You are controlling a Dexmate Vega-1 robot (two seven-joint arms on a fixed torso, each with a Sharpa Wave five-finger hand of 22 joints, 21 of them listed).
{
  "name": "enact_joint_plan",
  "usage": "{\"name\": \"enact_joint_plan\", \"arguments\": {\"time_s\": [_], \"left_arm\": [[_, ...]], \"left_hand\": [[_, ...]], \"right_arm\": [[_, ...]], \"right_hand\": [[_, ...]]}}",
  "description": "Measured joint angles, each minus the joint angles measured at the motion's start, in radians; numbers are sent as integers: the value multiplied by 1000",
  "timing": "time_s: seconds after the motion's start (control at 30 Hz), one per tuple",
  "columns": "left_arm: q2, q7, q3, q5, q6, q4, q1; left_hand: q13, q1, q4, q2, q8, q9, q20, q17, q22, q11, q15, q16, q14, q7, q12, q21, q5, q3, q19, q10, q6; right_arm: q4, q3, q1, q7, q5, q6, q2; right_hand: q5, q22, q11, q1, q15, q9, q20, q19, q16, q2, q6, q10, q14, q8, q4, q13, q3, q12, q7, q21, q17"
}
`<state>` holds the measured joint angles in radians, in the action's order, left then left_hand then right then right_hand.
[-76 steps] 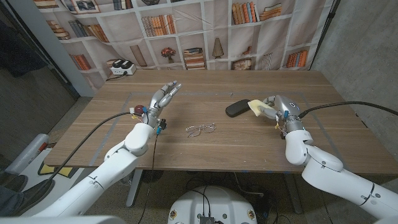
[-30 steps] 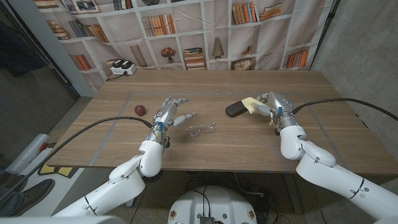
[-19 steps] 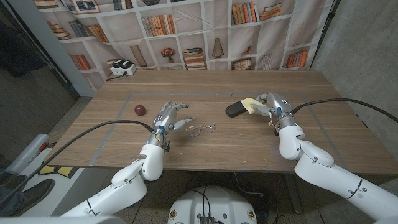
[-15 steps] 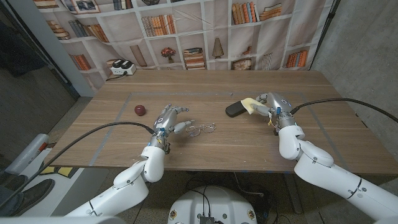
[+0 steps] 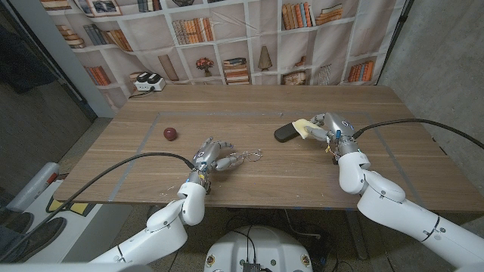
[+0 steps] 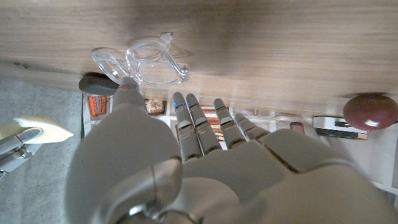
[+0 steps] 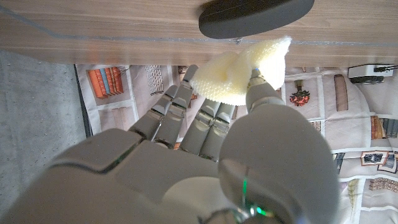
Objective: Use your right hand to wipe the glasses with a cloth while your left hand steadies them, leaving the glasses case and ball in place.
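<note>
Glasses [image 5: 246,157] at left hand's [image 5: 213,155] fingertips; contact unclear

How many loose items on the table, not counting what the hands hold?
3. Glasses at table centre, by the left hand; dark glasses case beside the right hand, which holds the cloth; ball toward the left.

I see the glasses [image 5: 246,157], thin clear wire frames, lying on the wooden table [image 5: 302,170] with my left hand [image 5: 214,154] at their end, thumb touching the frame. The dark oval glasses case [image 5: 286,132] lies well beyond them. My right hand [image 5: 330,127] pinches the pale yellow cloth [image 5: 305,128] just beside the case. The dark red ball [image 5: 171,134] sits well apart from the glasses.
</note>
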<state>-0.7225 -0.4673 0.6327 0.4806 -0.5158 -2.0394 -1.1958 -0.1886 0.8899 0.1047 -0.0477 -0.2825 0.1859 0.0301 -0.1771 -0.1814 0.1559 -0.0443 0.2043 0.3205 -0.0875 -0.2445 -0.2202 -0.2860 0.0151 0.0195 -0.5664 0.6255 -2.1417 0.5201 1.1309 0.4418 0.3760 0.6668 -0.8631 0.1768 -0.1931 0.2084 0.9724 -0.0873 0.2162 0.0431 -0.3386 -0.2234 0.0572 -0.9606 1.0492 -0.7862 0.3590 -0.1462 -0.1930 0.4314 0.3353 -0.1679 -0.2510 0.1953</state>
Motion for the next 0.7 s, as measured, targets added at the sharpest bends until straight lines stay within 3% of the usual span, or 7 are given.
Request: {"name": "enact_joint_plan", "arguments": {"time_s": [0.17,0.37,0.53,0.7], "left_arm": [[0,8,17,0,-9,3,11],[-1,16,31,0,-22,5,22],[-1,19,39,3,-30,8,29],[-1,19,47,8,-34,13,36]], "left_hand": [[0,12,0,11,0,0,-4,0,0,2,5,0,5,-3,0,0,0,0,-4,-12,16],[0,38,13,-15,-6,0,-5,3,0,11,3,0,14,-13,0,0,-8,-13,-5,-44,48],[0,94,30,-27,-6,0,-5,5,0,19,2,0,20,-16,0,0,-8,-30,-16,-65,66],[0,150,47,-63,-6,0,0,5,0,24,3,0,39,-14,5,0,-8,-59,-33,-89,91]], "right_arm": [[5,0,-1,-2,-5,-7,0],[8,2,-5,-6,-8,-12,0],[9,3,-7,-8,-9,-12,1],[9,6,-10,-10,-9,-13,1]], "right_hand": [[0,3,0,1,0,0,0,0,0,-1,0,0,0,-1,-4,0,-4,0,0,0,0],[1,3,1,3,0,0,0,0,0,0,0,2,0,-2,-4,0,-4,-1,0,0,0],[1,3,2,5,0,0,0,0,0,0,0,2,0,-5,0,0,-8,-4,0,0,0],[1,3,3,4,0,0,0,0,5,1,0,3,0,-5,0,0,-8,-4,0,0,0]]}}
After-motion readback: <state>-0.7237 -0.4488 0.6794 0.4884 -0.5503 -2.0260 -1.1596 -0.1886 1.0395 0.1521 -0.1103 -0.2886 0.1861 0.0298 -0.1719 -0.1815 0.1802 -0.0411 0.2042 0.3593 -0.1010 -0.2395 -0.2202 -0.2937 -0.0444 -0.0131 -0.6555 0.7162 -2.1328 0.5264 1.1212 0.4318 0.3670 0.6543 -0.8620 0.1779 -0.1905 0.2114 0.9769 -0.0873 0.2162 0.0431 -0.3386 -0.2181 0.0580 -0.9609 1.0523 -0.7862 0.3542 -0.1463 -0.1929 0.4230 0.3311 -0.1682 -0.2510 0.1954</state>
